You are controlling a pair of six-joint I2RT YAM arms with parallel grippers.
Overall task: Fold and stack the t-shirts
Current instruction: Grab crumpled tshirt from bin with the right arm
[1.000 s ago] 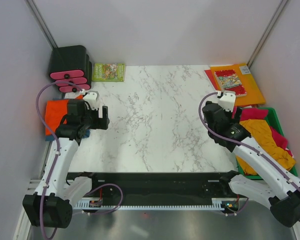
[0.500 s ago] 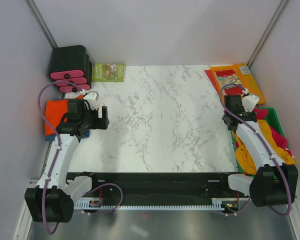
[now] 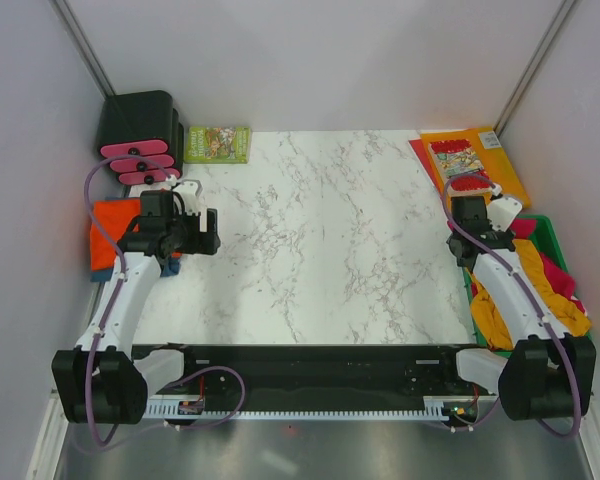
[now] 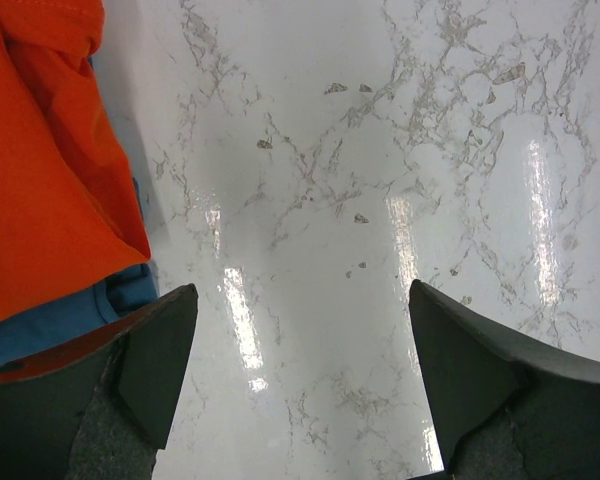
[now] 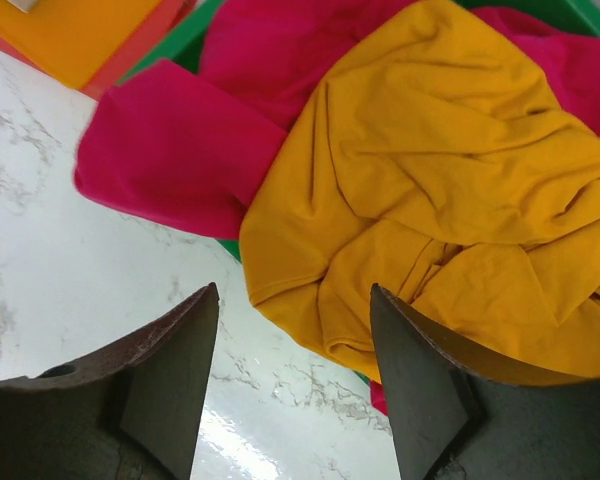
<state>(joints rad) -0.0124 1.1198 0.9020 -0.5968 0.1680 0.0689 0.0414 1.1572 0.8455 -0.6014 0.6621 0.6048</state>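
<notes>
Right gripper [image 5: 292,300] swung over mustard t-shirt [image 5: 450,200]; orange folder [image 5: 70,30] nearby.

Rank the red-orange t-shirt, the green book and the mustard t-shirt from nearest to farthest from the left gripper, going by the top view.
From the left gripper:
1. the red-orange t-shirt, close beside it on the left side.
2. the green book, beyond the gripper at the far edge.
3. the mustard t-shirt, far across on the right, in the green bin.
</notes>
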